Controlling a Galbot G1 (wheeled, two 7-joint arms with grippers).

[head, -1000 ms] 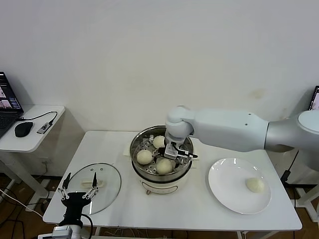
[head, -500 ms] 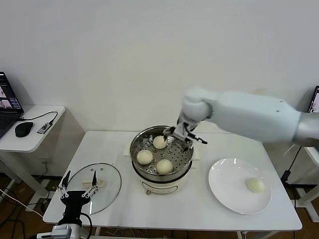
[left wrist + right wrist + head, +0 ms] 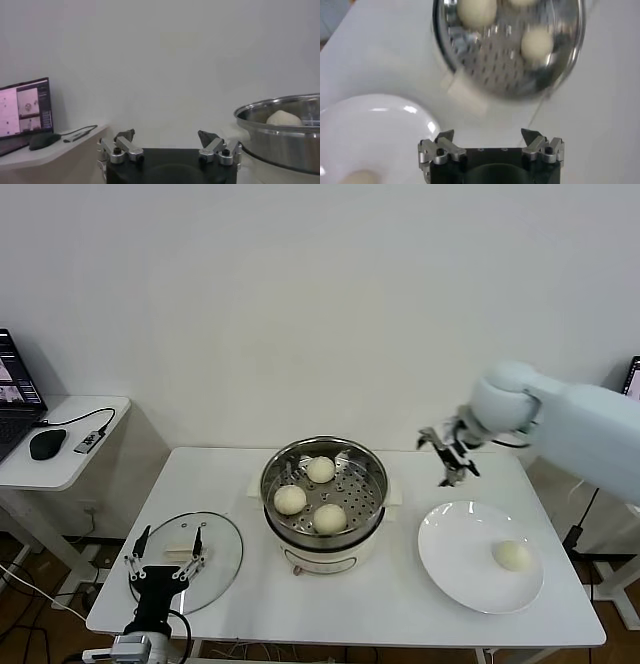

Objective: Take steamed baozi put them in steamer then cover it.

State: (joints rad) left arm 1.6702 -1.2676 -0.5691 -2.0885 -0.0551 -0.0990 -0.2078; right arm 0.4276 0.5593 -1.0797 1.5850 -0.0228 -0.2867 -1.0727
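1. Head view, setting: white wall behind a white table (image 3: 400, 604); a side desk (image 3: 60, 454) at the robot's left carries a mouse (image 3: 47, 443) and part of a laptop (image 3: 15, 399).
2. Head view, task items: steamer (image 3: 325, 502) stands mid-table with three baozi (image 3: 320, 469) on its perforated tray. A fourth bun (image 3: 512, 556) lies on the plate (image 3: 450, 574) at the robot's right, well apart from the steamer. Cover (image 3: 190, 560) lies flat on the table to the steamer's left, handle up.
3. Head view, arms: right gripper (image 3: 452, 454) hangs in the air between steamer and plate, fingers apart, holding nothing. Left gripper (image 3: 165, 569) is held raised at the table's near edge over the cover, fingers spread, empty.
4. Left wrist view: left gripper (image 3: 169, 140) fingers apart; steamer wall (image 3: 285, 137) beside it with one bun (image 3: 282, 118) visible above the rim.
5. Right wrist view: right gripper (image 3: 490, 142) spread and empty above the table; steamer (image 3: 510, 45) with buns beyond it, plate (image 3: 370, 130) to one side.
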